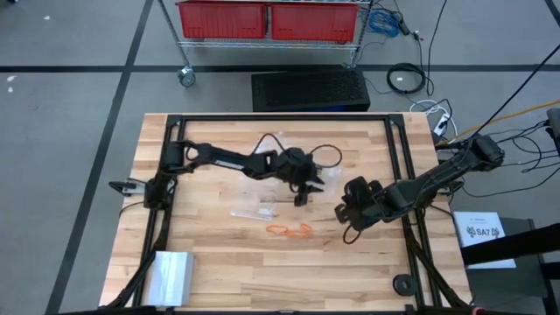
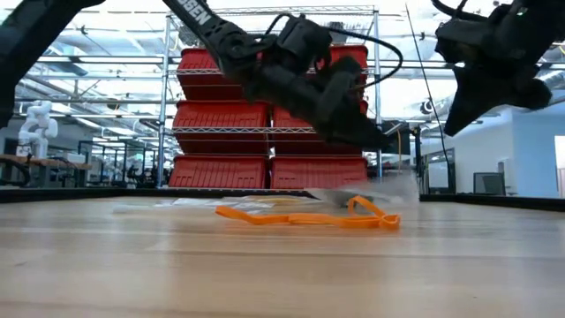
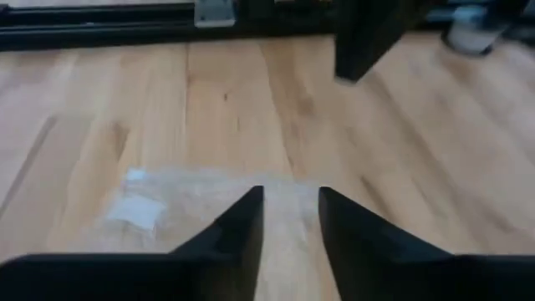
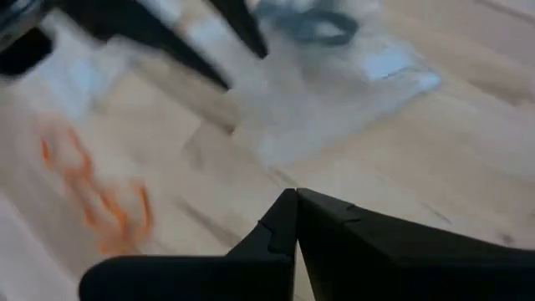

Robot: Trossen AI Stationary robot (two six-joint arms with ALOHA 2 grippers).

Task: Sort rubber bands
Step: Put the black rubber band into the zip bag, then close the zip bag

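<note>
Red bins [image 1: 267, 19] on a wire rack stand beyond the far edge of my butcher-block worktop [image 1: 219, 262], with a black mat on the floor between them. From above I see the left claw [image 1: 304, 189] reaching toward the middle of the worktop, hanging just above a clear plastic bag [image 1: 254, 210] that lies flat on the wood. Its wrist camera shows the two dark fingers [image 3: 242, 221] parted by a narrow gap, with nothing between them and the bag's edge just ahead. The right claw [image 1: 348, 213] sits to the right of centre, lifted off the surface; its wrist view shows the fingers pressed together with nothing gripped.

The orange rubber bands [image 1: 290, 230] lie in a small loose tangle on the bare wood, near the front of the bag and in front of the left claw, touched by neither claw. In the low view they form a flat, straggling strip [image 2: 309, 216] with one loop standing up at its end. A second clear bag [image 1: 171, 276] rests just behind the bands, to their left.
</note>
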